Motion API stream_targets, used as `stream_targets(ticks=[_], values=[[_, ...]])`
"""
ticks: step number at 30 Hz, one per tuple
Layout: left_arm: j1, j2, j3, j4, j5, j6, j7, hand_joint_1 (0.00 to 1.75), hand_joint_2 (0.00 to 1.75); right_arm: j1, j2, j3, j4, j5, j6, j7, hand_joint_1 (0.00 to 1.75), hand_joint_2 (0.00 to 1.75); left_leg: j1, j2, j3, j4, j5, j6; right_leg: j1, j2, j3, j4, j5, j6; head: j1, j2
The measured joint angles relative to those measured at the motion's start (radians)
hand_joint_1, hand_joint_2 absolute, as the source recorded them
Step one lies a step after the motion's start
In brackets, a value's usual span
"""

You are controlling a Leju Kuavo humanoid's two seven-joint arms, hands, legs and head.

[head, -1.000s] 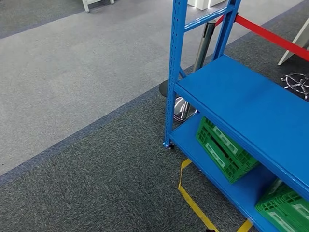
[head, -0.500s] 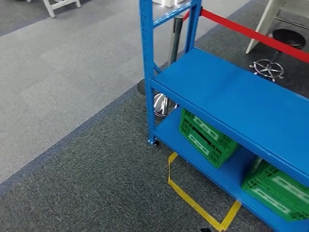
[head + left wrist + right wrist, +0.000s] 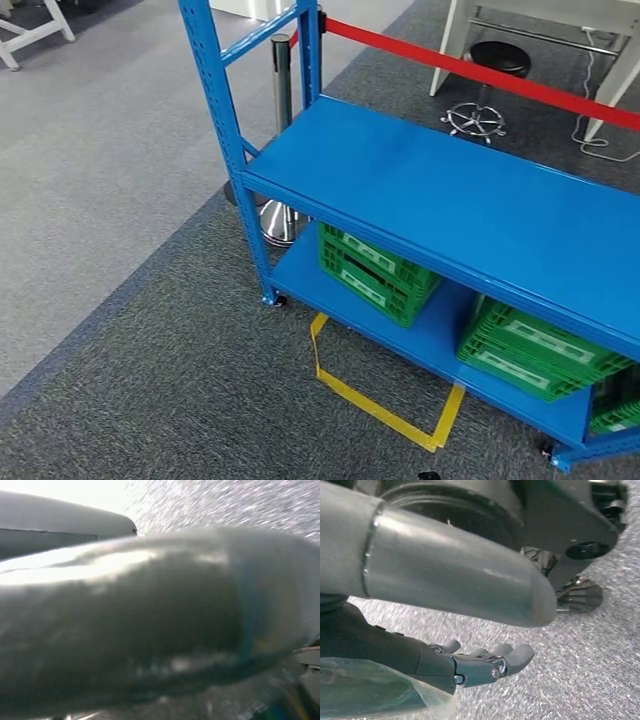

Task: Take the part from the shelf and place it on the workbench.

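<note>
Change: my head view has swung since half a second ago, so the whole scene has slid toward 9 o'clock; the camera turned, the things did not. More of the blue shelf now shows, and a further green crate edge appears at 4 o'clock.
Shelf: its bare middle board runs from 11 o'clock down toward 3 o'clock; the near post stands at 10 o'clock.
Crates: a stack of two green crates sits on the bottom board near centre, another stack of two lies at 4 o'clock, apart from the first.
Part: I cannot see any part on the boards in view; I cannot tell where it is.
Writing: pale label panels on the crate sides, too small to read.
Floor: yellow tape marks a corner at 6 o'clock, just beside the shelf's foot; a red barrier belt crosses behind at 1 o'clock.
Right robot hand: hangs over the grey carpet, fingers stretched out and slightly apart, holding nothing.
Left robot hand: its wrist view is blurred by a grey cover; I cannot tell how it lies.
</note>
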Motion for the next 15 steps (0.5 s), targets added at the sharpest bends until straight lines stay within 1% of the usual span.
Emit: stream_targets(ticks=[1,2,3,4,5,6,7,8,9,10,11,12,13,14,15], values=[[0.0,0.0,0.001,0.0,0.013,0.001,-0.005,0.0,0.0,0.0,0.001,0.0,0.0,0.001,0.0,-0.001,0.0,0.0,-0.001,-0.004,0.004,-0.013,-0.002,0.002,-0.001,0.01,-0.005,0.001,0.002,0.006,0.0,0.0],[-0.001,-0.001,0.005,0.0,0.035,0.004,-0.014,0.0,0.0,0.001,0.001,0.0,0.0,0.003,-0.001,-0.002,0.0,0.0,0.0,0.006,0.004,-0.019,-0.002,0.004,-0.003,0.02,-0.013,0.0,0.005,0.013,0.0,0.0],[-0.002,-0.003,0.014,0.0,0.059,0.009,-0.024,0.0,0.0,0.004,0.002,0.0,0.0,0.005,-0.003,-0.002,0.0,0.0,0.0,0.017,0.005,-0.023,0.002,0.009,-0.004,0.018,-0.02,0.004,0.004,0.019,0.0,0.0],[-0.002,-0.006,0.025,0.0,0.075,0.017,-0.035,0.0,0.0,0.006,0.002,0.0,0.0,0.012,-0.008,-0.002,0.0,0.0,0.001,0.028,0.006,-0.029,0.006,0.014,-0.003,0.001,-0.031,0.019,-0.008,0.023,0.004,0.0],[-0.003,-0.008,0.033,-0.001,0.077,0.027,-0.044,0.0,0.0,0.008,0.002,0.001,0.0,0.019,-0.014,-0.002,0.0,0.0,0.003,0.041,0.005,-0.035,0.011,0.02,-0.001,-0.025,-0.049,0.052,-0.03,0.026,0.009,0.0],[-0.003,-0.01,0.036,-0.001,0.062,0.039,-0.05,0.0,0.0,0.007,0.002,0.001,0.0,0.027,-0.02,-0.002,0.0,0.0,0.002,0.055,0.004,-0.038,0.013,0.024,0.0,-0.056,-0.071,0.103,-0.062,0.028,0.013,0.0],[-0.001,-0.011,0.031,-0.001,0.036,0.053,-0.053,0.0,0.0,0.006,0.002,0.002,0.0,0.034,-0.025,-0.003,0.0,0.0,0.001,0.07,0.002,-0.039,0.014,0.027,0.0,-0.079,-0.1,0.167,-0.097,0.031,0.017,0.0],[0.0,-0.012,0.02,0.0,0.002,0.069,-0.052,0.0,0.0,0.004,0.002,0.004,0.0,0.037,-0.029,-0.003,0.0,0.0,0.0,0.087,0.001,-0.038,0.014,0.028,-0.003,-0.091,-0.125,0.225,-0.123,0.035,0.018,0.0],[0.001,-0.012,0.006,0.0,-0.03,0.085,-0.051,0.0,0.0,0.003,0.002,0.005,0.0,0.037,-0.031,-0.004,0.0,0.0,0.0,0.104,0.0,-0.038,0.014,0.028,-0.005,-0.097,-0.137,0.26,-0.134,0.038,0.017,0.0],[0.002,-0.014,-0.009,0.0,-0.053,0.101,-0.05,0.0,0.0,0.004,0.002,0.005,0.0,0.035,-0.032,-0.004,0.0,0.0,0.0,0.119,-0.001,-0.038,0.013,0.027,-0.008,-0.103,-0.132,0.262,-0.126,0.042,0.017,0.0],[0.001,-0.016,-0.021,0.0,-0.07,0.117,-0.049,0.0,0.0,0.006,0.002,0.005,0.0,0.033,-0.033,-0.004,0.0,0.0,0.0,0.132,-0.001,-0.036,0.012,0.026,-0.011,-0.11,-0.108,0.226,-0.103,0.045,0.017,0.0],[-0.001,-0.019,-0.031,0.0,-0.082,0.128,-0.049,0.0,0.0,0.007,0.002,0.005,0.0,0.029,-0.034,-0.003,0.0,0.0,0.001,0.144,0.0,-0.034,0.01,0.022,-0.013,-0.128,-0.066,0.158,-0.073,0.048,0.018,0.0],[-0.002,-0.022,-0.041,0.0,-0.094,0.137,-0.05,0.0,0.0,0.006,0.002,0.005,0.0,0.026,-0.035,-0.003,0.0,0.0,-0.001,0.154,0.0,-0.029,0.006,0.017,-0.011,-0.151,-0.026,0.09,-0.053,0.049,0.019,0.0],[-0.002,-0.024,-0.052,0.0,-0.107,0.144,-0.051,0.0,0.0,0.003,0.002,0.005,0.0,0.023,-0.036,-0.004,0.0,0.0,-0.003,0.164,0.0,-0.025,0.003,0.01,-0.01,-0.169,0.005,0.038,-0.04,0.044,0.019,0.0],[-0.002,-0.024,-0.064,0.0,-0.118,0.148,-0.052,0.0,0.0,0.001,0.002,0.004,0.0,0.021,-0.038,-0.008,0.0,0.0,-0.006,0.174,0.0,-0.021,0.0,0.004,-0.008,-0.18,0.023,0.006,-0.035,0.038,0.019,0.0]])
